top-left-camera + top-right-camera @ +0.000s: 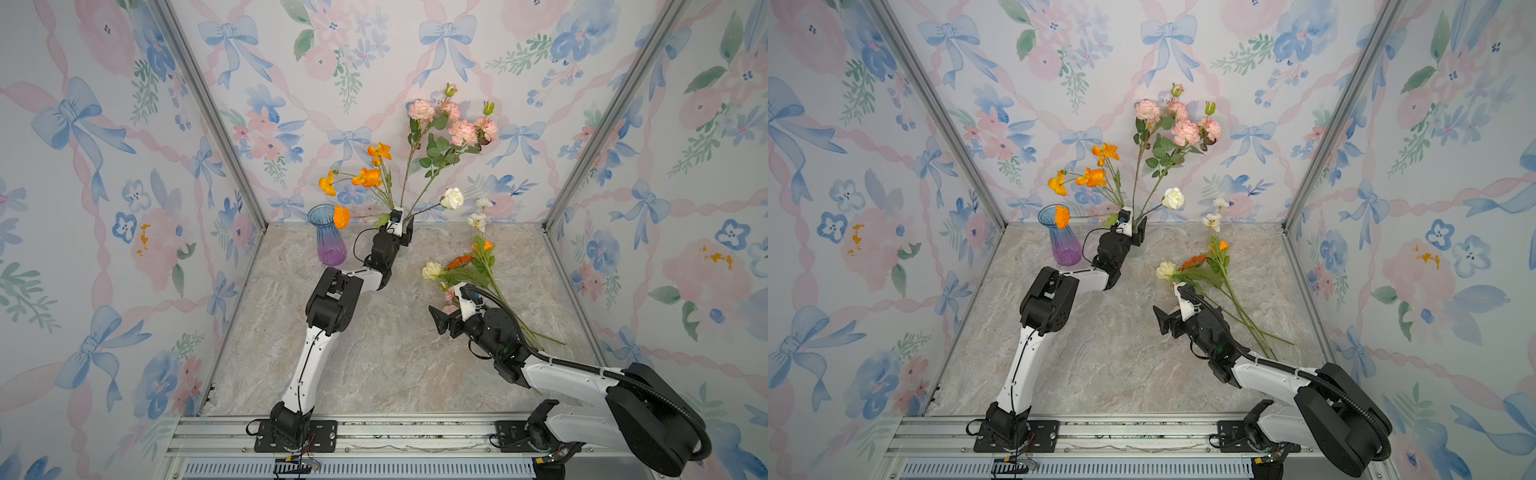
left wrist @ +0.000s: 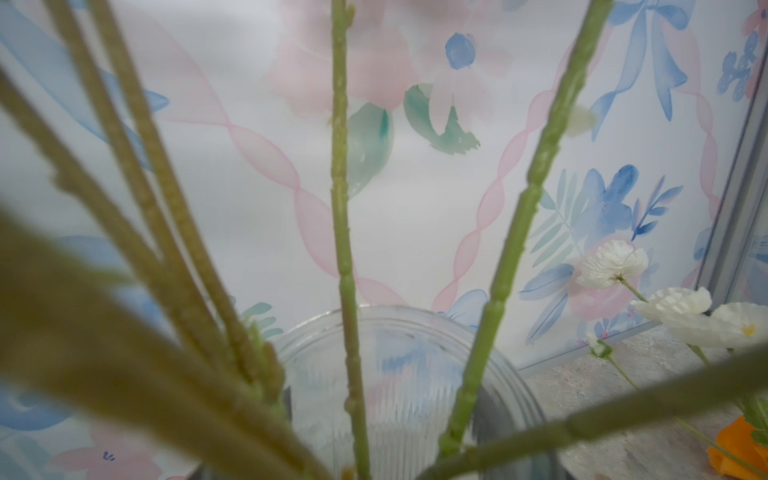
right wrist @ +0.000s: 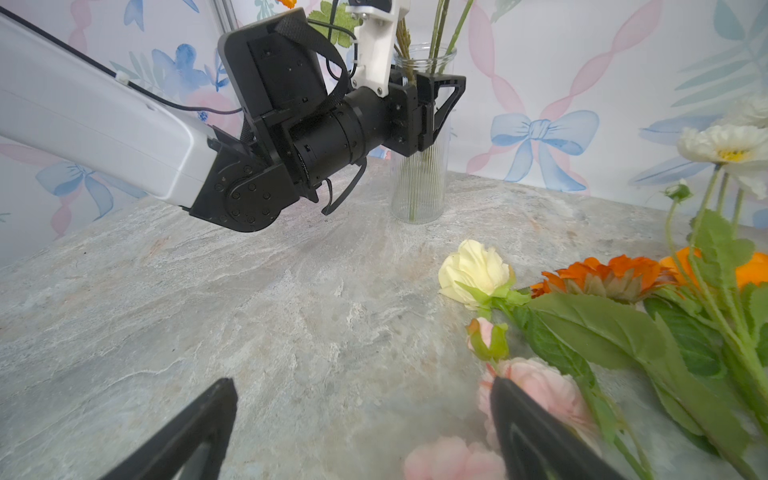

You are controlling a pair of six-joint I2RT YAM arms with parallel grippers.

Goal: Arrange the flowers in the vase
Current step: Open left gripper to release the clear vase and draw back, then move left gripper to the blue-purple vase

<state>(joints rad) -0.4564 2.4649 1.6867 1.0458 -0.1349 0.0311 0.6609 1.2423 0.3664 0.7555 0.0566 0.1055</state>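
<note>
The right pincer (image 3: 361, 415), gaping and empty, hovers over the bench (image 1: 374, 353). The loose flowers (image 1: 478, 266) lie just right of it, stems running back along its arm. The left pincer (image 3: 436, 104) sits closed at the stem-filled clear vase (image 3: 419, 183).

Tabletop (image 1: 395, 353) centre free; loose flowers (image 1: 459, 262) crowd right; blue vase (image 1: 330, 245), clear vase (image 3: 419, 174) at back.

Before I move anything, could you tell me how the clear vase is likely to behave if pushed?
The clear vase is tall and narrow, so it would probably tip rather than slide. The long flowers fan out well above its rim, likely making it top-heavy. Its ribbed glass looks fragile.
</note>
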